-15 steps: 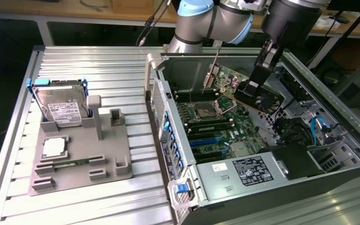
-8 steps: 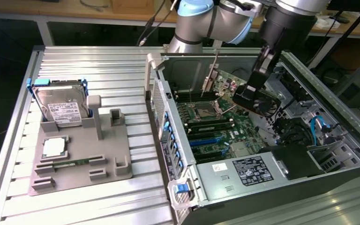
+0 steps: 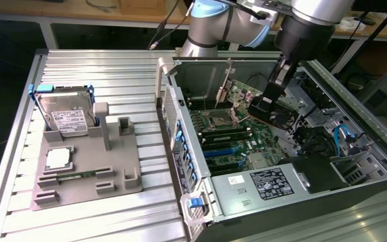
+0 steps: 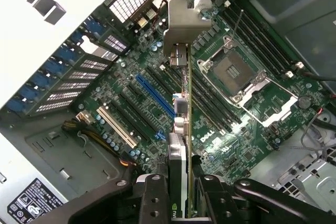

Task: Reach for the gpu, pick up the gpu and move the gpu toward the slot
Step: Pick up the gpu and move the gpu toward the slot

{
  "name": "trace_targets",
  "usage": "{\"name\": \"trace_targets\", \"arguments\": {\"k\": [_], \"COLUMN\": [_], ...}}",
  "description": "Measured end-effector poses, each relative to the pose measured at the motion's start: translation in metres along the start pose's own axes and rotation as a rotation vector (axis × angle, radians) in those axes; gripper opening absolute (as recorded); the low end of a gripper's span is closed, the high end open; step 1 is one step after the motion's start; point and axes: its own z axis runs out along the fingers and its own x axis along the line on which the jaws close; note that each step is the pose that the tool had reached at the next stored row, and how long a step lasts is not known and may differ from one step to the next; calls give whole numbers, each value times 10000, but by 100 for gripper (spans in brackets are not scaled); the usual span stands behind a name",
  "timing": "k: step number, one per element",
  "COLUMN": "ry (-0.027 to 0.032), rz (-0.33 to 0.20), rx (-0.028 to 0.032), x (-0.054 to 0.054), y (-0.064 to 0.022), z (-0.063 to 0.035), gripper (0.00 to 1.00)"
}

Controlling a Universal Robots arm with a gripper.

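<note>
My gripper [image 3: 269,103] hangs inside the open computer case [image 3: 180,151], shut on the gpu [image 3: 242,98]. The gpu is a black card held upright above the motherboard [image 3: 231,136], with its silver end bracket [image 3: 221,88] toward the case's rear wall. In the wrist view the gpu [image 4: 185,108] is edge-on, a thin slab running from between the fingers [image 4: 153,192] out to the silver bracket [image 4: 181,22]. It hovers clear of the board, at a slant to the blue slot [image 4: 155,95] and slightly to the CPU-socket side of it.
The CPU socket [image 4: 236,72] and memory slots lie beside the card. A power supply [image 3: 267,184] fills the case's near end. At the exterior view's left, a grey fixture [image 3: 86,166] holds a silver hard drive [image 3: 62,113], a chip [image 3: 58,159] and a memory stick [image 3: 79,175].
</note>
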Motion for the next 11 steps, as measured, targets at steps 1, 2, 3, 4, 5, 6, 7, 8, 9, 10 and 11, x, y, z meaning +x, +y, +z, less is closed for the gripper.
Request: {"name": "trace_targets", "arguments": {"k": [1, 2, 3, 4, 5, 6, 7, 8, 9, 10, 11], "ry": [1, 1, 1, 1, 0, 0, 0, 0, 1, -1, 0], "rz": [0, 0, 0, 0, 0, 0, 0, 0, 0, 0, 0], "rx": [0, 0, 0, 0, 0, 0, 0, 0, 0, -1, 0], "x": [-1, -1, -2, -3, -4, -4, -5, -6, -6, -7, -7], "y": [0, 1, 1, 1, 2, 2, 2, 3, 3, 3, 4], "z": [15, 29, 44, 60, 75, 89, 103, 118, 132, 146, 158], "gripper": [27, 27, 27, 27, 27, 27, 27, 27, 27, 27, 27]}}
